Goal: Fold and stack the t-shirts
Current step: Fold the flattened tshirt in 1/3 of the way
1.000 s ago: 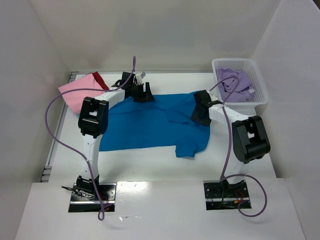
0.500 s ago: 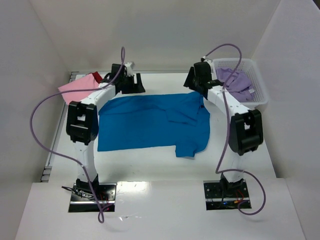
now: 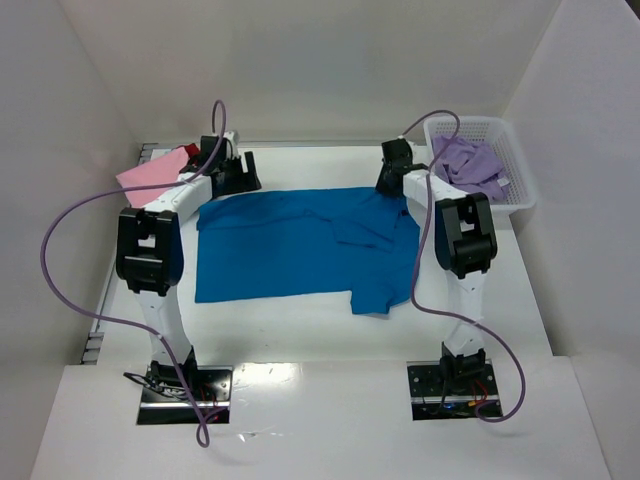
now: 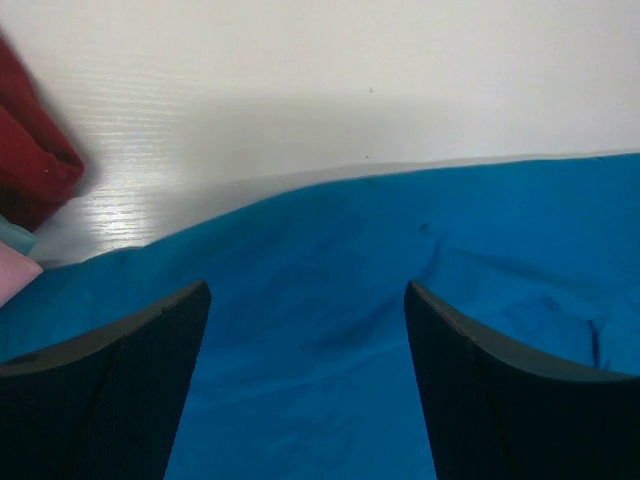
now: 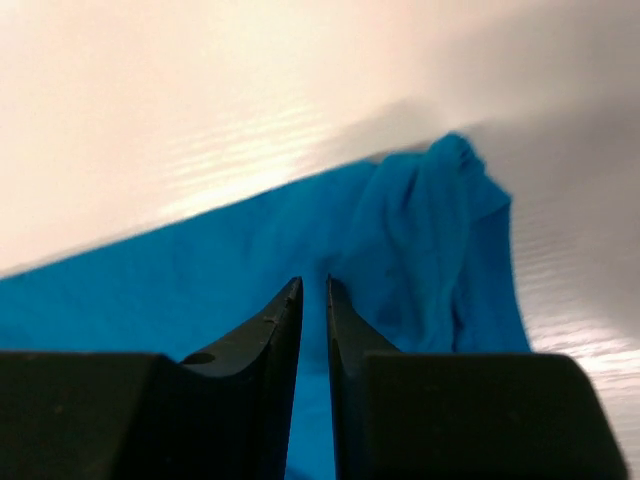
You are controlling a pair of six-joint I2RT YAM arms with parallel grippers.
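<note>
The bright blue t-shirt lies spread flat in the middle of the table, with a sleeve folded in at its right side. My left gripper is open over the shirt's far left corner; in the left wrist view blue cloth shows between the wide jaws. My right gripper is at the shirt's far right corner. In the right wrist view its jaws stand nearly together, with only a thin slit over the blue cloth and nothing pinched. A pink shirt and a red shirt lie at the far left.
A white mesh basket at the far right holds a lavender shirt. The red shirt and a bit of the pink one show at the left of the left wrist view. White walls enclose the table.
Both arms have moved to the shirt's far corners. The left gripper went left to the far left corner, and the right one rose, then dropped to the far right corner.
</note>
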